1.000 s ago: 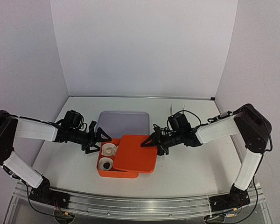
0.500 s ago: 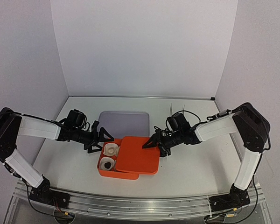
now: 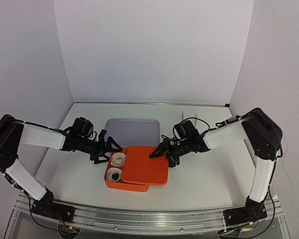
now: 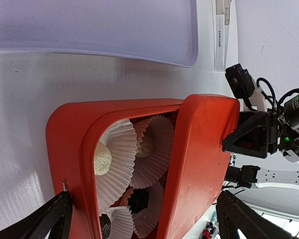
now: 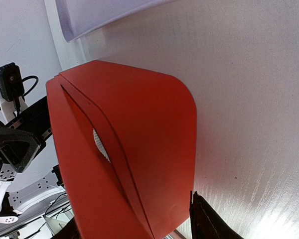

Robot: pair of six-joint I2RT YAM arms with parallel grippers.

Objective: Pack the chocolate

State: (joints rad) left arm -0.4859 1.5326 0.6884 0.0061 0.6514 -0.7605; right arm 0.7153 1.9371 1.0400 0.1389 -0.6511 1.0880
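Note:
An orange box [image 3: 120, 184] holds white crinkled paper cups [image 4: 120, 149] with chocolate in them. An orange lid [image 3: 147, 165] lies across its right part, leaving the left end uncovered. In the left wrist view I see two cream-white chunks [image 4: 102, 159] and two dark chunks [image 4: 138, 199]; the others are hidden under the lid [image 4: 199, 164]. My left gripper [image 3: 105, 150] is open, its jaws straddling the box's left end [image 4: 147, 221]. My right gripper [image 3: 162, 156] is open at the lid's far right edge, with the lid [image 5: 139, 149] between its fingers [image 5: 204, 221].
A lavender tray [image 3: 132, 130] lies just behind the box, and its edge shows in the left wrist view [image 4: 89, 30]. White walls close in the table at the back and both sides.
The lid has slid left over the box and covers more of it. My right gripper has moved left with it. My left gripper has stayed at the box's left end.

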